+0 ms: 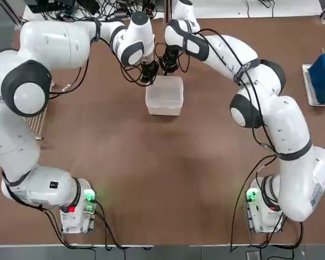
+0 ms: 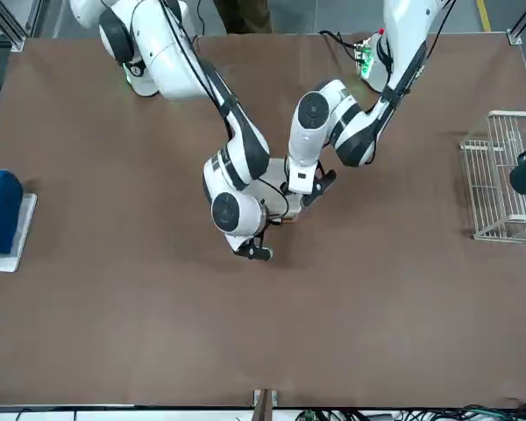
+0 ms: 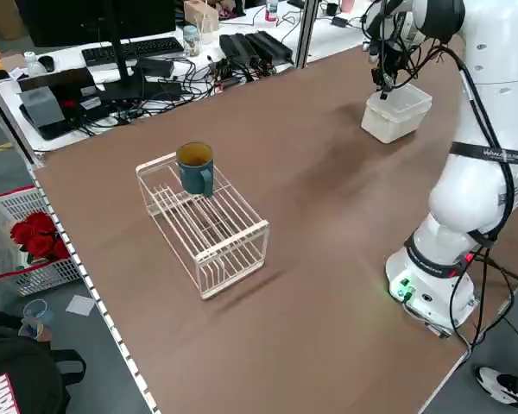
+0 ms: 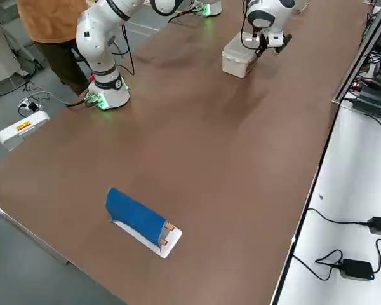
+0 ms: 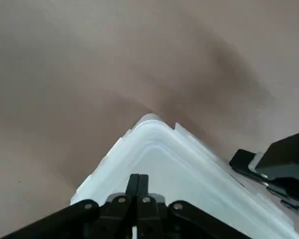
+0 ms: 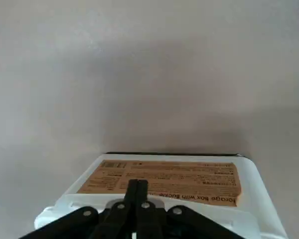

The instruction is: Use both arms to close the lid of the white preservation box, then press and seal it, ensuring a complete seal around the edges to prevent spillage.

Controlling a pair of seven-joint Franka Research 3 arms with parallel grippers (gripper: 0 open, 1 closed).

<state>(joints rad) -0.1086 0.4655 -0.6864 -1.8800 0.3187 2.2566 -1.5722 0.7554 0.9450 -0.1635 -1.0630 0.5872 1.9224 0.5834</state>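
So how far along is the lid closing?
Lid looks down over the white preservation box, covering it. In hand: the left gripper, shut, is over the lid, and the right gripper, shut, is by the labelled side. Left, probably: pressing and sealing all edges; no view confirms a full seal.

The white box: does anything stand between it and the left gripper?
Nothing visible stands between the left gripper and the box. The right gripper is also close, at the box's far side.
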